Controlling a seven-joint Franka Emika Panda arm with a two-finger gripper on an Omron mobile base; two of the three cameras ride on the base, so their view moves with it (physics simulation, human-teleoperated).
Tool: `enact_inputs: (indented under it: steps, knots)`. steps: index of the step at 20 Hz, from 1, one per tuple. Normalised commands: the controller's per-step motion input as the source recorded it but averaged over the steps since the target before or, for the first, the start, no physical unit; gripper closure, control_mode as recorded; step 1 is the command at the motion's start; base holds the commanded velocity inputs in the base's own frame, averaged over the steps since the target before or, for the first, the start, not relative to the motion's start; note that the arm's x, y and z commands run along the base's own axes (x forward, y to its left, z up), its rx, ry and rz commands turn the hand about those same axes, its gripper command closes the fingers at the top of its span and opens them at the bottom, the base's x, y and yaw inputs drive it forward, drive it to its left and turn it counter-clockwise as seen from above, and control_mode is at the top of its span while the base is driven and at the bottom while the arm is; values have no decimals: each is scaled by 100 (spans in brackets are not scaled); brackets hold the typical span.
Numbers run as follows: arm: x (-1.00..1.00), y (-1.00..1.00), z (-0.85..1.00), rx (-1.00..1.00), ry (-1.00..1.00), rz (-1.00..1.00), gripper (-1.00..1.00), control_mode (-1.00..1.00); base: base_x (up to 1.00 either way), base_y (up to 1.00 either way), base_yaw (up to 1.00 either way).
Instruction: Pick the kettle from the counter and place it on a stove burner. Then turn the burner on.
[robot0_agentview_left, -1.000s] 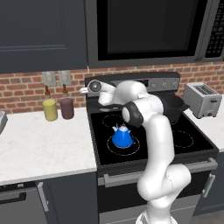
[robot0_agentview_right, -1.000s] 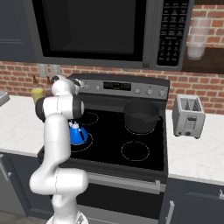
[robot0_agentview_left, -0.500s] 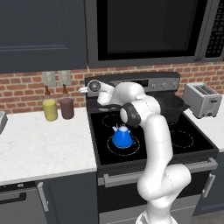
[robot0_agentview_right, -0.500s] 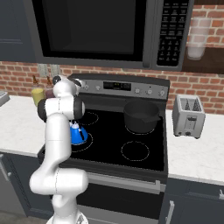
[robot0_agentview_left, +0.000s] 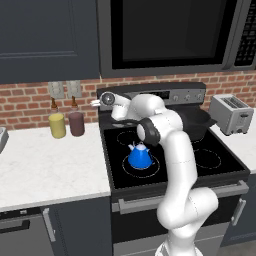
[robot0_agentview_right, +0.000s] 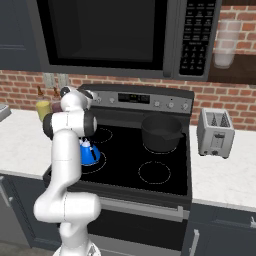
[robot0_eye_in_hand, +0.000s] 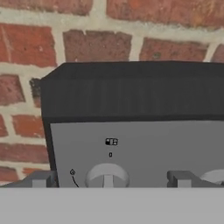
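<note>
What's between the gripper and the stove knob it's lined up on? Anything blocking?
Nothing visible. In the hand view the gripper is open, its fingertips either side of the leftmost knob on the stove's back panel, with bare panel between. The kettle already sits on the front-left burner, below the arm.

kettle (robot0_agentview_left: 140, 156): you see smooth glossy blue, enamel-like | cooktop (robot0_agentview_left: 220, 150): glossy black glass with thin white rings | counter (robot0_agentview_left: 50, 170): matt white speckled stone | pot (robot0_agentview_right: 161, 133) at 3 o'clock of the kettle: dull dark grey metal | toaster (robot0_agentview_right: 215, 133): brushed silvery metal | wall (robot0_eye_in_hand: 87, 43): rough red brick | control panel (robot0_eye_in_hand: 144, 148): you face flat matt grey
</note>
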Motion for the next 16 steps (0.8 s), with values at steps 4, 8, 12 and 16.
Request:
enact_inputs:
  steps: [4,8,12,16]
  knots:
    - [1,0,-3,0,-1,0,-100,-100,0,0,0]
    - [2,9,-15,-4,-1,0,-100,-100,0,0,0]
    - [0,10,-11,-4,0,0,-100,-100,0,0,0]
    - [1,4,-3,-1,0,0,-100,-100,0,0,0]
